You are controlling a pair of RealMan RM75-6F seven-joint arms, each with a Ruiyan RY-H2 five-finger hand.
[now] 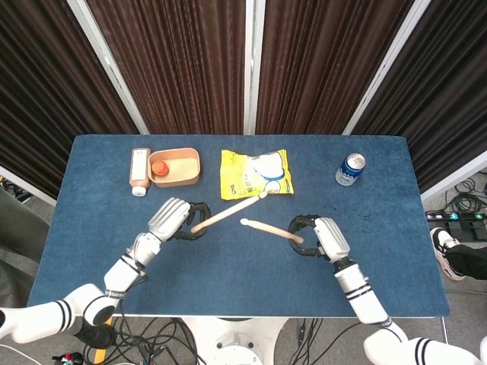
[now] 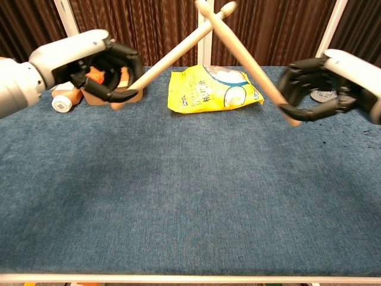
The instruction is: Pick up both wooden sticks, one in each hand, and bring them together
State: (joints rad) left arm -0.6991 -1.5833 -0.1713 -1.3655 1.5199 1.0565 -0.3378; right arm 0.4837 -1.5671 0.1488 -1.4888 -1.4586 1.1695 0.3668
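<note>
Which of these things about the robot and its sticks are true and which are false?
1. Each hand holds a wooden stick. True: the left hand grips the left stick, and the right hand grips the right stick.
2. The sticks lie flat on the table. False: both are lifted.
3. In the chest view the sticks cross near their tips. True.
4. The yellow bag is in the tan box. False: it lies on the blue table.
</note>
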